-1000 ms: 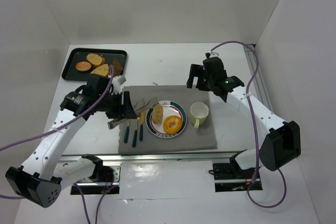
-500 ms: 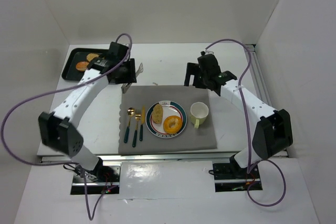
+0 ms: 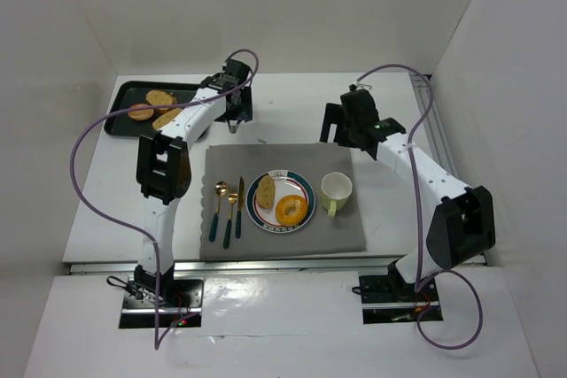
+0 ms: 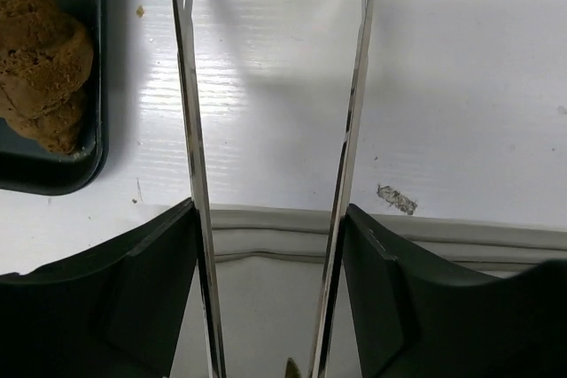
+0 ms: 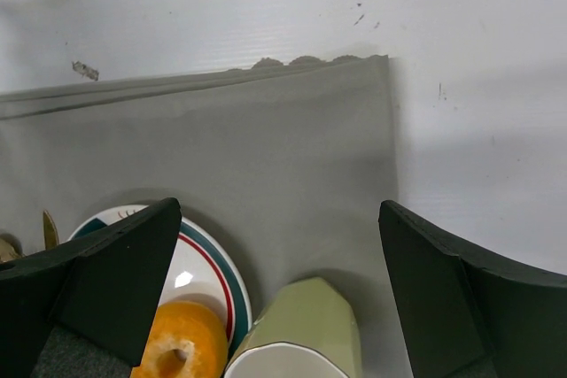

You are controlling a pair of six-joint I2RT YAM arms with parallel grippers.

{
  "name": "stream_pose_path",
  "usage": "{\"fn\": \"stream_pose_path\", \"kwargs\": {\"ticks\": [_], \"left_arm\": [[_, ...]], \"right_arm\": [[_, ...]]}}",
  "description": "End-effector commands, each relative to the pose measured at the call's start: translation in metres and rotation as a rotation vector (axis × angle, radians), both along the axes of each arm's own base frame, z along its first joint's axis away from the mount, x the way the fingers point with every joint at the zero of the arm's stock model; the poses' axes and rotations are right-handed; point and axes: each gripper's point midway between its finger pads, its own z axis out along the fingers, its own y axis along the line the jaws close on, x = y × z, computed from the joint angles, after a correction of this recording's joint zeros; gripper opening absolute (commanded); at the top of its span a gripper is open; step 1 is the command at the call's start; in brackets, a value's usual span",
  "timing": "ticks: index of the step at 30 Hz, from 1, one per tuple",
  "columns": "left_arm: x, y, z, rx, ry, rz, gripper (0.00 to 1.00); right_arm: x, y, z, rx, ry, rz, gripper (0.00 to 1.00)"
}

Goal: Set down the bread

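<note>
One bread slice (image 3: 265, 190) lies on the striped plate (image 3: 301, 187) beside an orange ring-shaped bun (image 3: 291, 210). More bread (image 3: 160, 98) sits on the black tray (image 3: 118, 105) at the back left; a brown piece (image 4: 40, 68) shows in the left wrist view. My left gripper (image 3: 236, 114) hangs just right of the tray, open around metal tongs (image 4: 189, 130). The tongs' arms are spread and hold nothing. My right gripper (image 5: 276, 214) is open and empty above the cloth's far right corner, behind the mug.
A grey cloth (image 3: 354, 227) covers the middle of the table. On it lie a spoon, knife and fork (image 3: 229, 210) left of the plate and a green mug (image 3: 336, 190) to its right. White walls enclose the table.
My left arm has swung from the cloth's left side, near the plate, back to the table's far edge beside the tray. The right arm has hardly moved.
</note>
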Motion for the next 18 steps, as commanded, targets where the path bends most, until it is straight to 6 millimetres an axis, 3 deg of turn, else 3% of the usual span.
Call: {"fn": "stream_pose_path", "kwargs": {"ticks": [1,3,10,15,18], "left_arm": [[0.005,0.002,0.017,0.009,-0.017,-0.039,0.77],[0.007,0.006,0.021,0.014,-0.025,-0.04,0.84],[0.006,0.009,0.085,-0.001,-0.127,-0.052,0.99],[-0.012,0.001,0.125,-0.073,-0.182,-0.095,0.99],[-0.027,0.001,0.127,-0.096,-0.147,-0.091,0.99]], "right_arm": [[0.003,-0.016,0.012,-0.022,-0.024,-0.047,1.0],[0.005,-0.019,0.011,-0.026,-0.014,-0.056,1.0],[0.012,-0.041,0.014,-0.131,-0.004,-0.111,1.0],[0.014,-0.048,0.02,-0.154,-0.027,-0.125,1.0],[0.015,-0.052,0.02,-0.168,-0.032,-0.14,1.0]]}}
